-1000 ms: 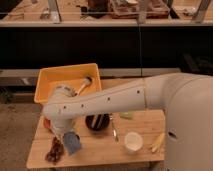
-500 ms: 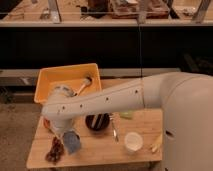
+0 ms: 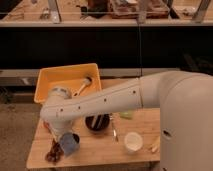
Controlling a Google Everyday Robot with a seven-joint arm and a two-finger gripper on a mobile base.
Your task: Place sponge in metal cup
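Observation:
The sponge (image 3: 67, 144), a light blue-grey block, is tilted at the front left of the wooden table (image 3: 100, 152). My gripper (image 3: 62, 139) comes down from the white arm and is part open. The metal cup (image 3: 76, 137) is a small dark round shape just right of and behind the sponge, and the sponge partly hides it. The sponge is at the cup's left rim, not inside it.
A dark bowl with utensils (image 3: 96, 122) stands right of the cup. A white cup (image 3: 133, 141), a pale green piece (image 3: 126, 115) and a yellowish item (image 3: 154, 145) lie to the right. A yellow bin (image 3: 60, 79) is behind. A reddish-brown object (image 3: 53, 152) lies at the front left corner.
My gripper has opened, staying low beside the metal cup. The other objects have not moved.

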